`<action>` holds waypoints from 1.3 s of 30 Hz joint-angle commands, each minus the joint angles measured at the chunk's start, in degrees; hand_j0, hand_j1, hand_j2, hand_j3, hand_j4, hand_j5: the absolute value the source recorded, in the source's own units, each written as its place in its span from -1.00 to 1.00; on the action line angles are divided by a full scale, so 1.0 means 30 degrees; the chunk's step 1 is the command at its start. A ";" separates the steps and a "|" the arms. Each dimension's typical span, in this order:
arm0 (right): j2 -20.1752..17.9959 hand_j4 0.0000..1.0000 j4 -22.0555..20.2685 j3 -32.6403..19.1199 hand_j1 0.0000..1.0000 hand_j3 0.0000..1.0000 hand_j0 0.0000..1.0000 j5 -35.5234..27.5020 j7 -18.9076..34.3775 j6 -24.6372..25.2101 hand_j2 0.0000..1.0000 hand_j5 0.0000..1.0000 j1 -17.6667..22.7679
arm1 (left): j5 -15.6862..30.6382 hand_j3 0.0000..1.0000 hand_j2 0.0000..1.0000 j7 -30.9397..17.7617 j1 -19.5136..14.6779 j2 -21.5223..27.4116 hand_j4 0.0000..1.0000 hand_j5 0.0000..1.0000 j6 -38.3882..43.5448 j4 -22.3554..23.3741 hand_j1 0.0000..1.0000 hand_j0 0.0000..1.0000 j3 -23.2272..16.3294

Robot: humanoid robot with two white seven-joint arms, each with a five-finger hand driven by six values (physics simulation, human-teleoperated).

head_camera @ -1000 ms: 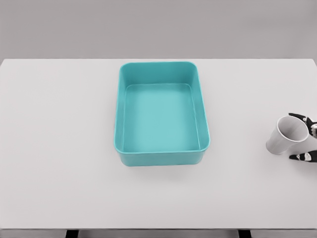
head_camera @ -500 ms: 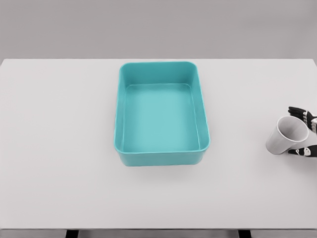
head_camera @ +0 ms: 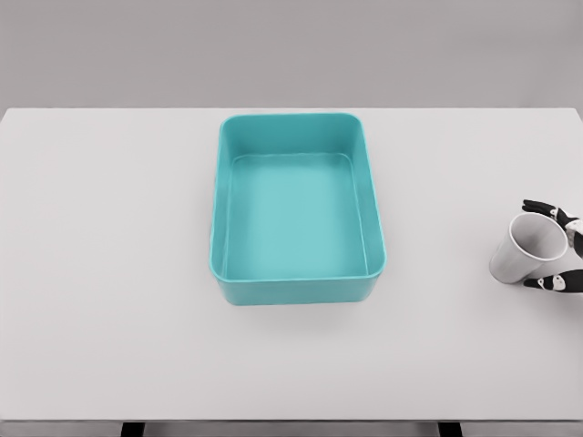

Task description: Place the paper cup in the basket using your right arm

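My right robot hand (head_camera: 552,244) has its fingers (head_camera: 537,208) closing around the upright cup (head_camera: 528,249), which sits on the counter (head_camera: 109,273) well right of the basket (head_camera: 296,289), so lifting, carrying and dropping it in are all left.

only a small part of the robot shows, at the far right edge of the head view: the right five-finger hand (head_camera: 557,248). what shows of it are slim, jointed black fingers (head_camera: 539,208) with pale grey or white patches at the knuckles and segments, giving a banded black-and-white look. the digits are narrow and rounded at the tips. the palm, wrist and white arm lie beyond the frame edge, and finer details are too small to tell.
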 commanded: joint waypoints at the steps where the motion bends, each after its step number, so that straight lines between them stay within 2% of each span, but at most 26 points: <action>1: -0.0059 1.00 -0.0138 -0.0034 1.00 1.00 1.00 -0.0084 -0.0003 0.0008 1.00 1.00 0.0000 | -0.0004 1.00 1.00 -0.0001 0.0000 0.0001 1.00 1.00 0.0010 0.0004 1.00 1.00 0.0016; 31: 0.0820 1.00 -0.0783 -0.0063 1.00 1.00 1.00 -0.0465 -0.0267 0.0008 1.00 1.00 -0.0088 | -0.0004 1.00 1.00 -0.0001 0.0000 0.0001 1.00 1.00 0.0011 0.0004 1.00 1.00 0.0016; 33: 0.0820 0.93 -0.0783 -0.0063 0.93 0.93 0.93 -0.0436 -0.0238 0.0008 0.93 0.93 -0.0117 | -0.0004 1.00 1.00 -0.0001 0.0000 0.0001 1.00 1.00 0.0010 0.0004 1.00 1.00 -0.0013; 39: 0.0820 0.32 -0.0783 -0.0063 0.32 0.32 0.32 -0.0407 -0.0267 0.0008 0.32 0.32 -0.0146 | -0.0004 1.00 1.00 -0.0001 0.0000 0.0001 1.00 1.00 0.0010 0.0004 1.00 1.00 0.0016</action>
